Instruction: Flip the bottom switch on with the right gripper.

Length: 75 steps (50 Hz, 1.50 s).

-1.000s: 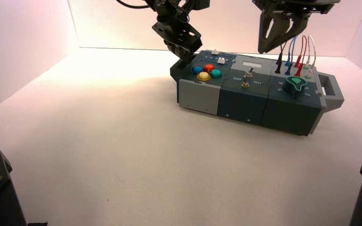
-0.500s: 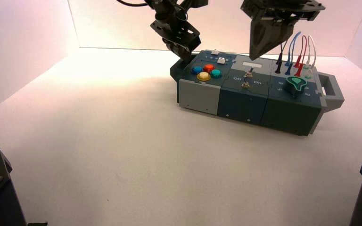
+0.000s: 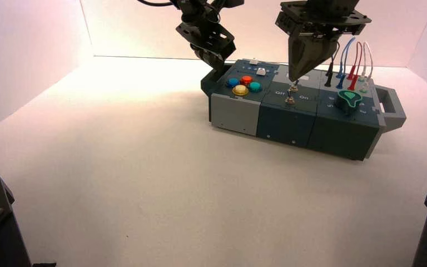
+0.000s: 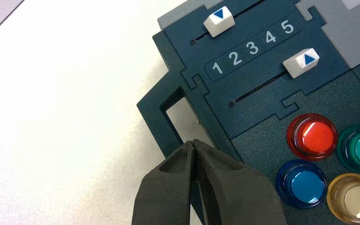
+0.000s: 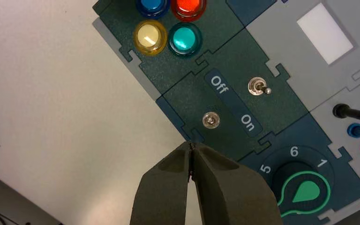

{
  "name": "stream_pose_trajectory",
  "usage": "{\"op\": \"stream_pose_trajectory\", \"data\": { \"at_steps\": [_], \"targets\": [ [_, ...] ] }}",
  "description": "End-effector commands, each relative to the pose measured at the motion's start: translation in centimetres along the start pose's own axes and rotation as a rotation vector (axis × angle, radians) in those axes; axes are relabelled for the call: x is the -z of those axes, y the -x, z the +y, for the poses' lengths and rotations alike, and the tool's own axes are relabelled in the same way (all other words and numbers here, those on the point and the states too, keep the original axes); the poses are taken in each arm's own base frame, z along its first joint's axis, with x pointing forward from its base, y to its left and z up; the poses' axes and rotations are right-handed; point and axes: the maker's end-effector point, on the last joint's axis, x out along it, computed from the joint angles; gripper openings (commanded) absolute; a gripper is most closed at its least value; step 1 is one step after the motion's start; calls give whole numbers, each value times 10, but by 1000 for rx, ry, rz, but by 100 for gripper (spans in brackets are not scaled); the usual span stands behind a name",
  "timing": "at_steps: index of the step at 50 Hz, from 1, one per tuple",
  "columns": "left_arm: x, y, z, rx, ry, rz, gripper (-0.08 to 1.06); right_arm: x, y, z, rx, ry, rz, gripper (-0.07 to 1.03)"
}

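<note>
Scanning from the left of the high view, we meet the left gripper (image 3: pixel 218 62) first, hovering at the box's (image 3: pixel 289 119) left end handle; our left wrist view shows its fingers (image 4: pixel 168 187) pressed together on nothing, beside two white sliders (image 4: pixel 219 21) with a strip lettered 1 to 5 between them. Next come four round buttons: blue (image 3: pixel 232 82), red (image 3: pixel 246 79), yellow (image 3: pixel 240 90) and teal (image 3: pixel 254 87).

Moving right to the middle dark teal panel, we find two silver toggles. The bottom switch (image 5: pixel 210 120) sits nearer the box's front edge, with "Off" (image 5: pixel 219 85) and "On" (image 5: pixel 248 122) lettering alongside; its lever looks upright and we cannot tell its setting. The top switch (image 5: pixel 258 87) leans over to one side.

Above them hangs the right gripper (image 3: pixel 294 78), pointing steeply down, its fingers (image 5: pixel 225 187) closed to a point and gripping nothing, apart from the bottom switch.

Farther right we see the green knob (image 3: pixel 348 100), coloured wires (image 3: pixel 351 67) and the right end handle (image 3: pixel 392 105).
</note>
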Motion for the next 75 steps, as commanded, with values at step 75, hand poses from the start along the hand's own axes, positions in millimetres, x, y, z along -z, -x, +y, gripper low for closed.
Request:
{"op": "stream_pose_trajectory", "data": {
  "at_steps": [75],
  "targets": [
    [-10, -16, 11, -16, 8, -21, -3, -20, -24, -4, 16, 33, 33, -2]
  ]
}}
